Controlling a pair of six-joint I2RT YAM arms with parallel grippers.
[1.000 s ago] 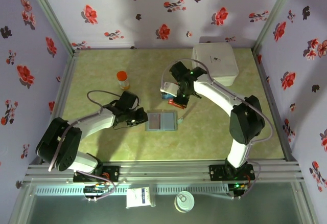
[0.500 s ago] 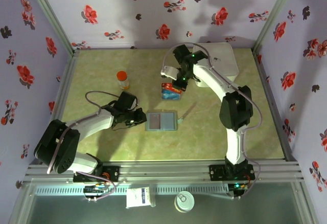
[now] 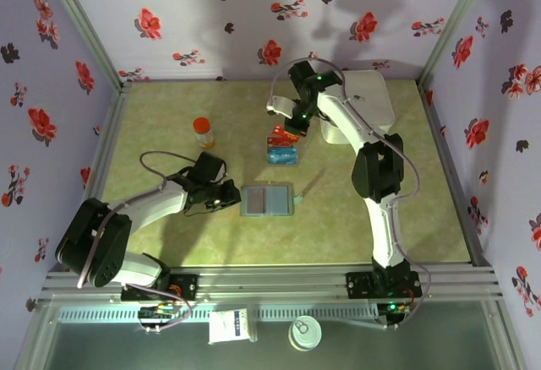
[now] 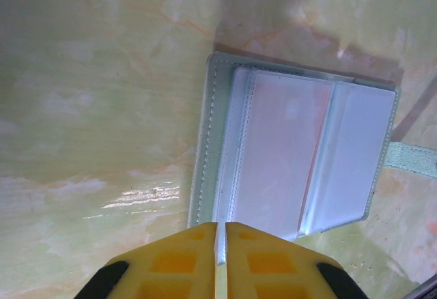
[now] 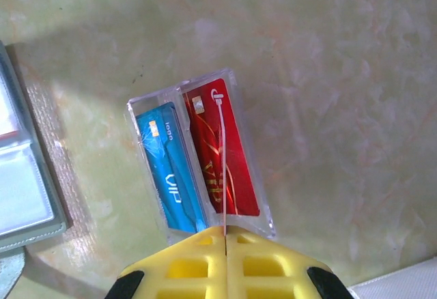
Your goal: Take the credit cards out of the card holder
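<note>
The grey card holder point(image 3: 267, 199) lies open on the table, its clear sleeves point(image 4: 287, 155) facing up. My left gripper point(image 4: 221, 225) hovers slightly open by the holder's near left edge, which shows through the narrow slit between the yellow fingers, also seen from above point(image 3: 232, 199). A red card point(image 5: 218, 155) and a blue card point(image 5: 167, 169) lie side by side in a clear plastic tray point(image 3: 283, 150). My right gripper point(image 5: 223, 232) hovers over that tray point(image 3: 292, 127), shut on a thin card seen edge-on; its colour is unclear.
A large white box point(image 3: 359, 104) stands at the back right, close behind the right arm. An orange-capped bottle point(image 3: 203, 131) is at the back left. The holder's pale green strap point(image 3: 311, 184) trails to the right. Flowered walls enclose the table.
The right gripper has moved from beside the holder toward the back and now hangs over the clear tray, where the red card now lies beside the blue one. The left arm has stayed put.
</note>
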